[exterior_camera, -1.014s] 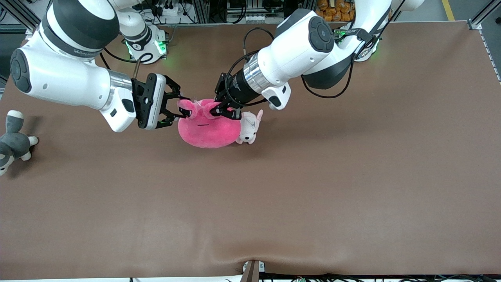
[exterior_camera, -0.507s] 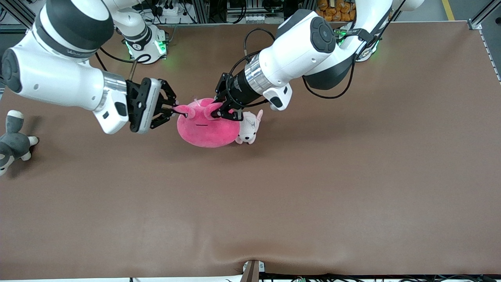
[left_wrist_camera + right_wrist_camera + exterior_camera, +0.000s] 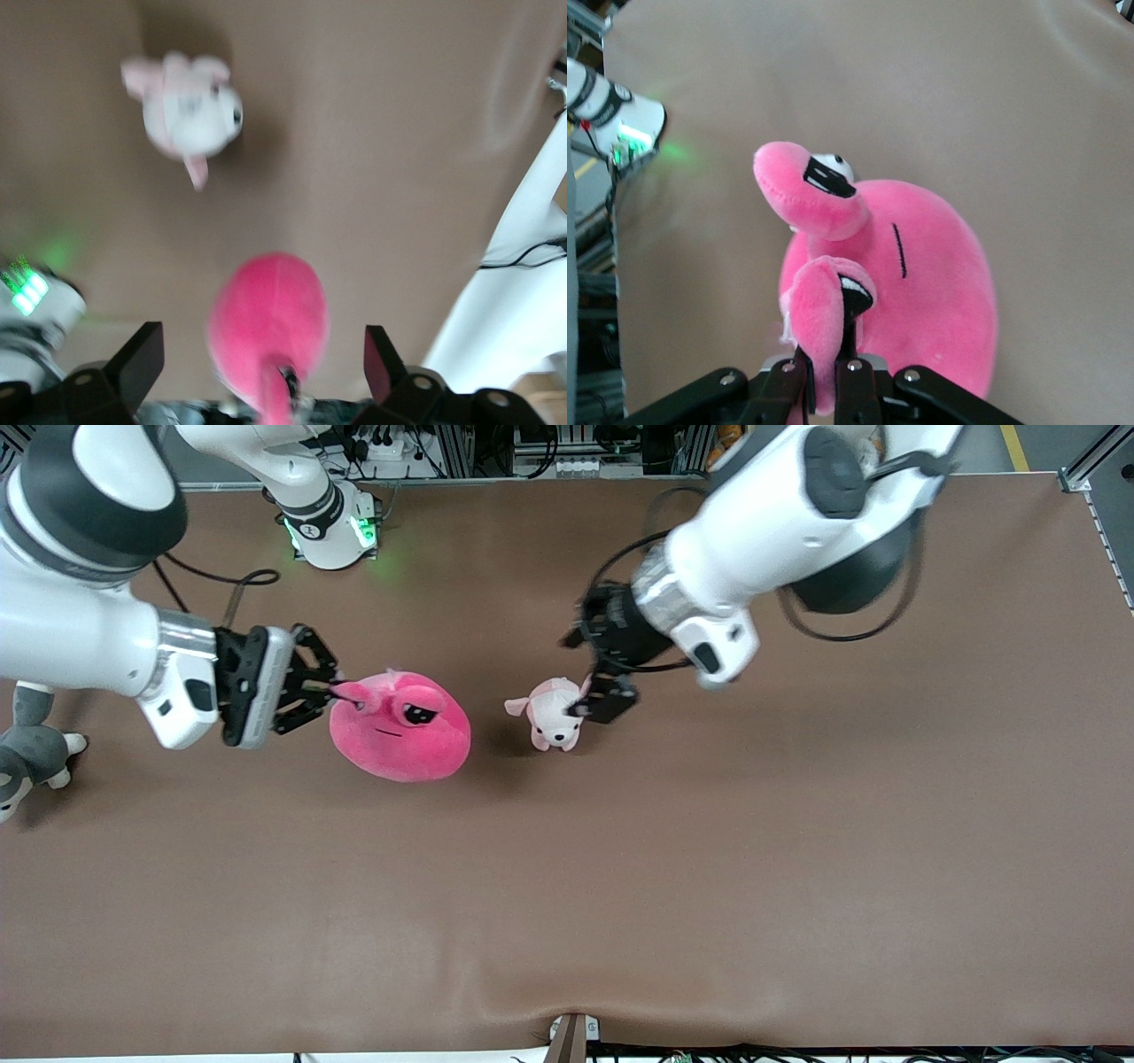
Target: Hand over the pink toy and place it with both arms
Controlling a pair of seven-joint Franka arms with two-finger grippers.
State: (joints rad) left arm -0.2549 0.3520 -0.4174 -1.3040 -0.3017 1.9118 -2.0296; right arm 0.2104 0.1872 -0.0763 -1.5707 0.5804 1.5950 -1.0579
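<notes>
The pink toy (image 3: 403, 728) is a round hot-pink plush with two stalk ears and black angry eyes. My right gripper (image 3: 339, 688) is shut on one of its ears and holds the toy well above the table, toward the right arm's end. The right wrist view shows the fingers (image 3: 852, 390) pinching that ear, the toy's body (image 3: 921, 283) past them. My left gripper (image 3: 595, 703) is open and empty, over the small puppy plush (image 3: 554, 719). In the left wrist view its jaws (image 3: 262, 338) stand wide apart, with the pink toy (image 3: 266, 305) some way off.
The pale pink-and-white puppy plush (image 3: 186, 111) lies on the brown table (image 3: 709, 868) between the two grippers. A grey-and-white plush (image 3: 27, 748) lies at the table's edge at the right arm's end. The robot bases (image 3: 328, 522) stand along the back edge.
My left gripper has let go of the pink toy's ear, opened and drawn back toward its own end. My right gripper has pulled the toy toward the right arm's end, uncovering the puppy.
</notes>
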